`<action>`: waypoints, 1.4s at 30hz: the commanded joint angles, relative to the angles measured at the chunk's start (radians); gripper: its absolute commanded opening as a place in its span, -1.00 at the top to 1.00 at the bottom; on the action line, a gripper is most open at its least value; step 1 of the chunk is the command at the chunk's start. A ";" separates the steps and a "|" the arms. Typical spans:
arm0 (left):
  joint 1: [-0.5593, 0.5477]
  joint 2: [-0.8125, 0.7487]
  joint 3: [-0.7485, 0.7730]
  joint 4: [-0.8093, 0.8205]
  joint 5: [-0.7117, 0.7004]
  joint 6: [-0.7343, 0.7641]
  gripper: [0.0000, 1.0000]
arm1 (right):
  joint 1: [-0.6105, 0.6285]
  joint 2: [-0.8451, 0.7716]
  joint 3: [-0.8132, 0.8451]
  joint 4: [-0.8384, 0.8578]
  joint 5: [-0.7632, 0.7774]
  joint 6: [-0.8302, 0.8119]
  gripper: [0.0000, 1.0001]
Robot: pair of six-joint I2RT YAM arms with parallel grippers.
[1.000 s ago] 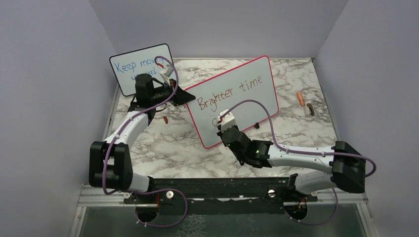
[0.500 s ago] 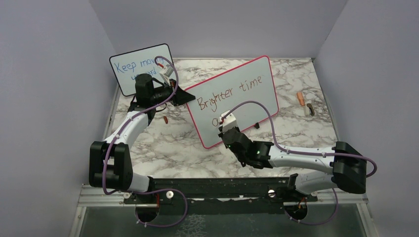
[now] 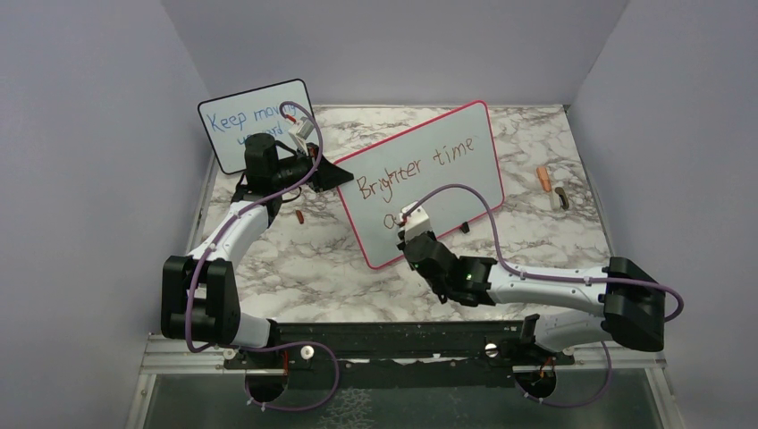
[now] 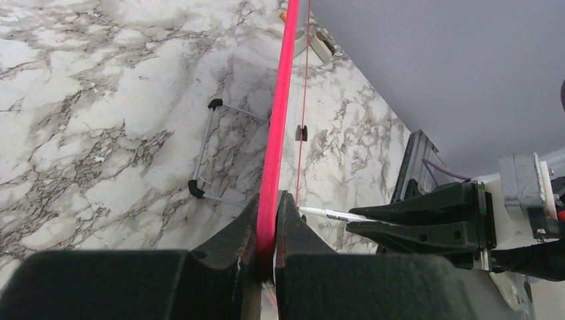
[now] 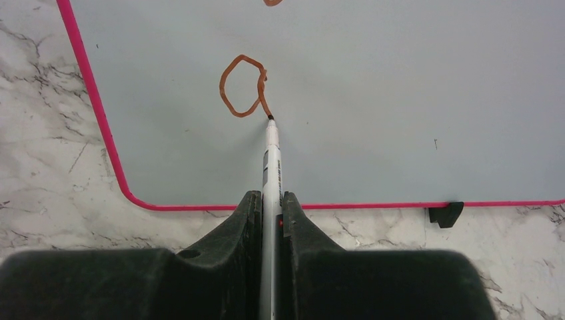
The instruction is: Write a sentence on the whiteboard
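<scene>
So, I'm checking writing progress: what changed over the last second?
The right gripper, shut on the white marker, slid slightly right along the pink-framed whiteboard, finishing a reddish-brown letter "a" under "Brighter time". The left gripper stays clamped on the board's pink edge; the board hasn't shifted.

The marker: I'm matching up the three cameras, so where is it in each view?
Right wrist: the marker stands bottom centre, tip on the whiteboard.
Left wrist: lower right, pointing left at the edge-on board.
Top external: hidden under the right gripper, board's lower left.
Shared landmark: the pink frame.
</scene>
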 commanded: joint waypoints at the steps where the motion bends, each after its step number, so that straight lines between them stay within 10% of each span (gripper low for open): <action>1: -0.002 0.019 -0.017 -0.080 -0.124 0.078 1.00 | -0.006 -0.021 -0.017 -0.032 0.028 0.017 0.98; 42: -0.002 0.024 -0.013 -0.082 -0.119 0.078 1.00 | -0.080 0.002 0.073 0.172 -0.068 -0.096 0.98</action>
